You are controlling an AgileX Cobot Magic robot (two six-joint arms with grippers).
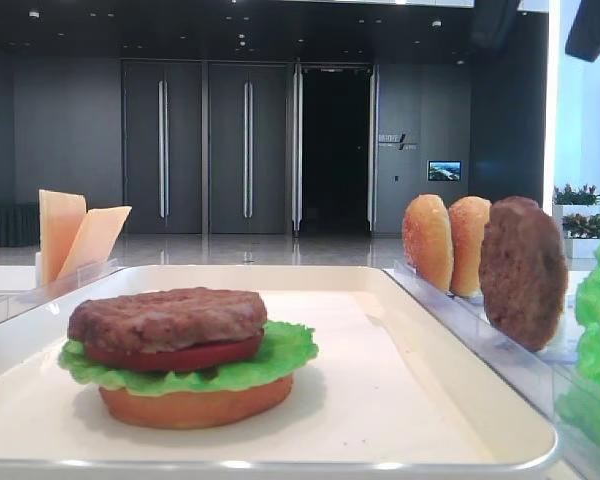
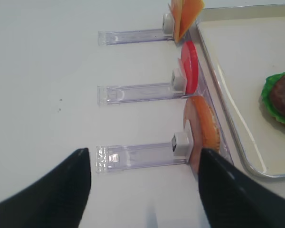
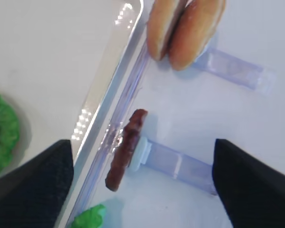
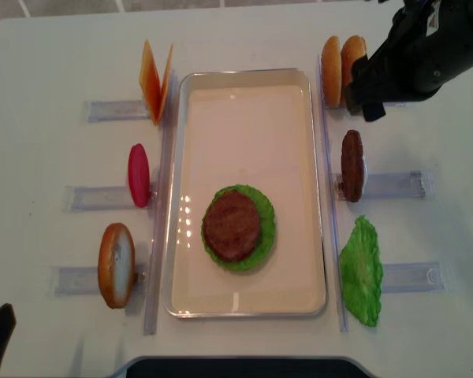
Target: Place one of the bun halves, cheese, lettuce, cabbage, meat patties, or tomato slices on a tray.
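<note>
The white tray (image 4: 244, 102) holds a stack: flat bun half (image 1: 195, 405), lettuce (image 1: 280, 350), tomato slice (image 1: 175, 357) and a meat patty (image 4: 232, 224) on top. To the tray's right, two bun halves (image 4: 340, 67), a second meat patty (image 4: 351, 165) and a lettuce leaf (image 4: 361, 272) stand in racks. On the left stand cheese (image 4: 154, 79), a tomato slice (image 4: 139, 175) and a bun half (image 4: 116, 264). My right gripper (image 3: 141, 152) hangs open above the racked patty (image 3: 126, 149), holding nothing. My left gripper (image 2: 143, 152) is open and empty, with the bun half (image 2: 204, 128) by its right finger.
Clear plastic holder racks (image 4: 394, 185) lie on the white table on both sides of the tray. The right arm (image 4: 418, 51) reaches in from the top right corner. A dark edge (image 4: 236, 368) runs along the table's front.
</note>
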